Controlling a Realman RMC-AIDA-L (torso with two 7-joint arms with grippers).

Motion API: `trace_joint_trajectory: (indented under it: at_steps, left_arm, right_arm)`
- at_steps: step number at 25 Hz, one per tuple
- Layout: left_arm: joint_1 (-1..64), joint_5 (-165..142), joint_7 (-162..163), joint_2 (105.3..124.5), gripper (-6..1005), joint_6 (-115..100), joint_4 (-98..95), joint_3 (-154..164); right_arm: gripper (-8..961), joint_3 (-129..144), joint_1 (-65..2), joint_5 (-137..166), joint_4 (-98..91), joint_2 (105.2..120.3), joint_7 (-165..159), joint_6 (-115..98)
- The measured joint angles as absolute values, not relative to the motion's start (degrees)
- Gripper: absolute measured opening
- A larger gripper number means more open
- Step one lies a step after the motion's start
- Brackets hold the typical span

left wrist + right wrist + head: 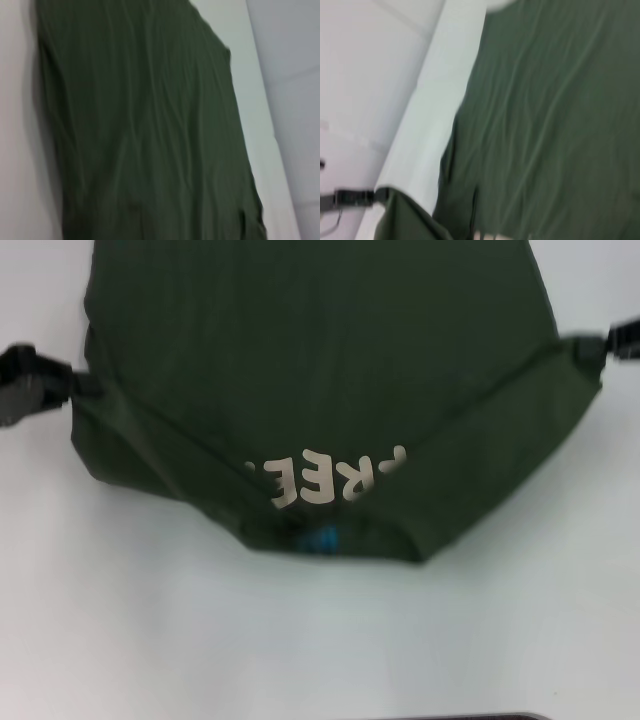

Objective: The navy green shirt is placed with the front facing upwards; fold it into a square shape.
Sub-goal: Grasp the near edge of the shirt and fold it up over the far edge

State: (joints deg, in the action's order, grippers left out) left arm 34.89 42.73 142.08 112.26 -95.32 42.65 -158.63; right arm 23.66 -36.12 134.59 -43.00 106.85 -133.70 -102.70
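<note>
The navy green shirt (pixel 300 370) is stretched between my two grippers, with its near part folded over. The beige lettering (pixel 325 478) reads upside down and the small blue neck label (pixel 320 540) lies at the near fold. At the shirt's left edge my left gripper (pixel 78 385) is shut on the cloth. My right gripper (pixel 590 348) pinches the right edge the same way. Creased green cloth (pixel 145 130) fills the left wrist view. In the right wrist view the shirt (pixel 555 115) covers most of the picture, with the left gripper (pixel 370 196) far off, holding a corner.
The shirt lies over a white table (pixel 300 640). A dark object (pixel 450 717) just shows at the near edge of the head view. The table's edge (pixel 427 120) and pale floor (pixel 365 65) show in the right wrist view.
</note>
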Motion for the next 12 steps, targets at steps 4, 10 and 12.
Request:
trace_joint_trajectory:
  at_steps: [4,10,12]
  left_arm:
    - [36.75,43.08,142.43,112.73,72,-88.93,42.63,-158.17]
    - [40.32,43.24,141.97,115.19,75,-77.13,41.69,-154.6]
    - [41.81,43.24,142.1,115.93,76,-72.75,40.99,-151.62]
  right_arm:
    - [17,22.95,-35.8,130.72,-42.83,106.97,-133.7,-97.35]
    - [18,23.7,-37.44,128.16,-41.66,109.13,-130.54,-88.23]
    - [18,23.78,-38.56,127.66,-40.74,109.71,-129.27,-85.66]
